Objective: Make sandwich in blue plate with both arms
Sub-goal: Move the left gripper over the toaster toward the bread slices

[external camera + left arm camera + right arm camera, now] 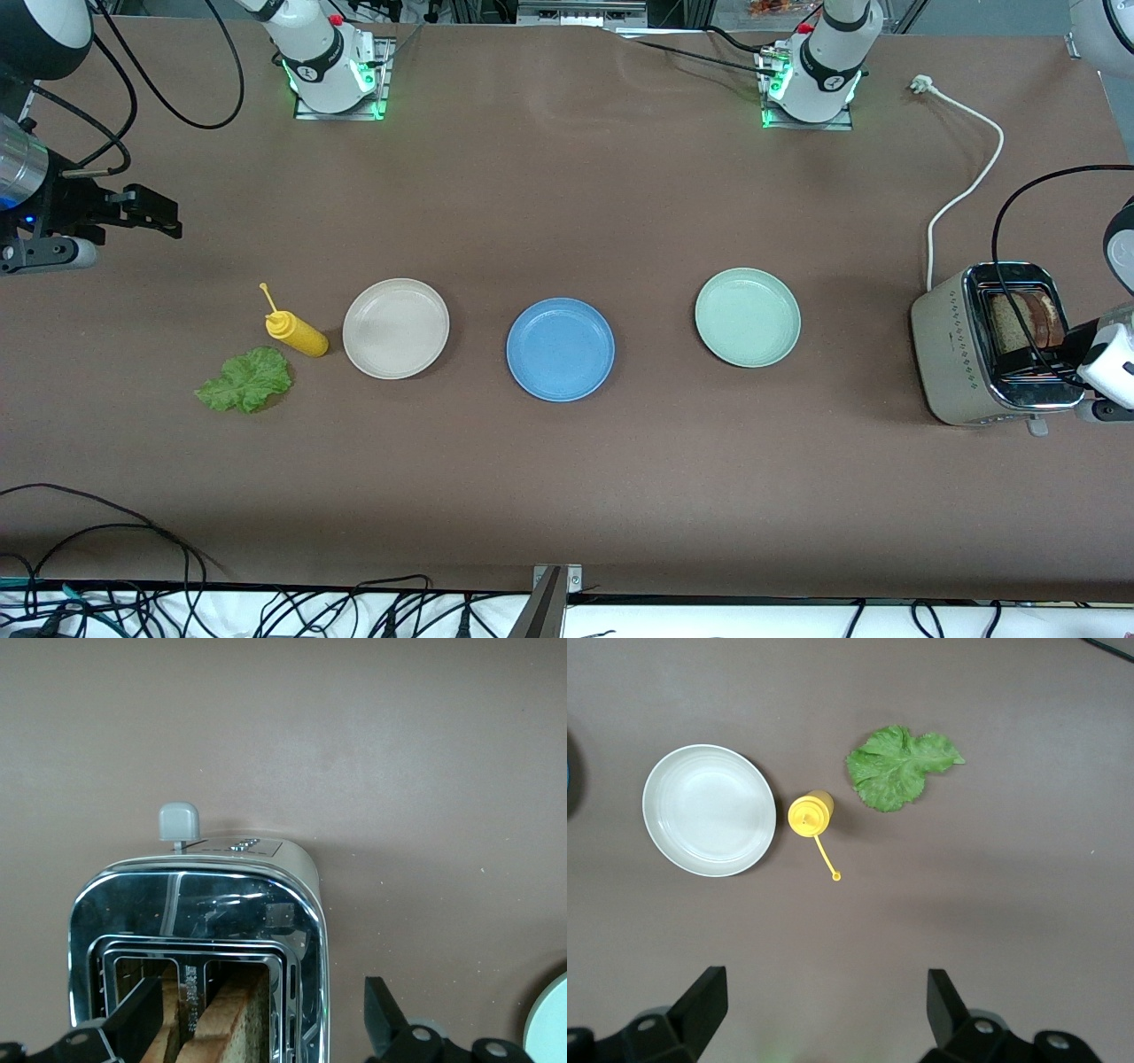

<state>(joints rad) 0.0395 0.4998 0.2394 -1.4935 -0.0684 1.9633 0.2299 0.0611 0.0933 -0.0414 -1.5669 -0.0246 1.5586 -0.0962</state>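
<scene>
So, your round flat blue plate (pixel 560 348) sits bare in the middle of the brown bench (pixel 567 195), between a beige plate (pixel 395 328) and a pale green plate (pixel 747 317). The two brown bread slices (pixel 1026 321) stand in the shiny silver toaster (pixel 961 359) at the left arm's end. Your left pincer (pixel 257 1028) hangs wide open right over them. Come straight down, pinch one slice only, and lift slowly. Your right pincer (pixel 824 1014) is wide open too, above the bench near the ruffled green lettuce leaf (pixel 245 381) and yellow squeeze bottle (pixel 296 334).
</scene>
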